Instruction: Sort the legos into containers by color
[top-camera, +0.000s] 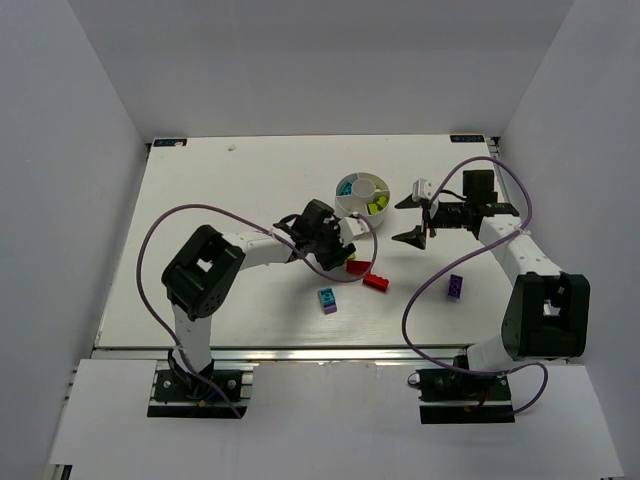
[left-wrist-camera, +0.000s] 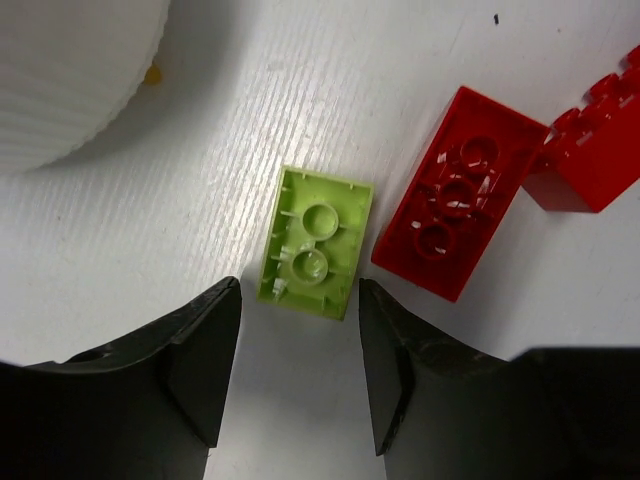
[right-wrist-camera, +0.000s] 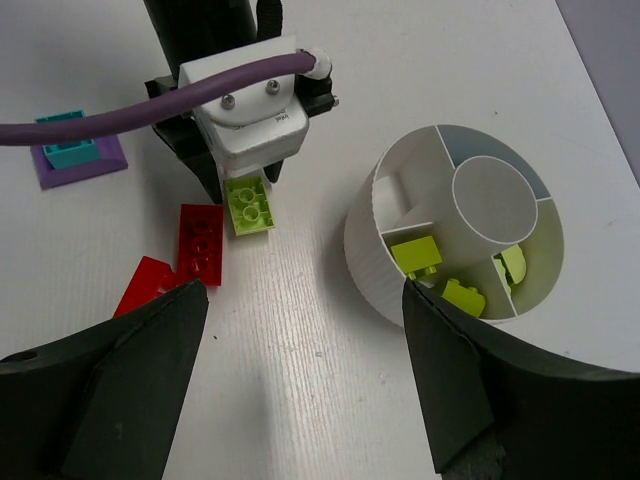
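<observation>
Left wrist view has the left gripper low over the table, its two dark fingers partly open. The near end of an upturned lime green brick lies between the tips. A thin gap shows on the left side, the right side is almost touching, and nothing is gripped. Just right of that brick lies a red brick, also upside down, with a second red brick touching its far corner. The ribbed wall of the white dish fills the upper left corner, well apart from the brick. From the right wrist, the right gripper hangs above the table near the dish with its fingers spread wide and empty. Three lime green bricks lie in the wedges nearest that camera. The top view shows a cyan-on-purple brick loose in front of the left arm and a purple brick near the right arm, both on the table away from the dish.
</observation>
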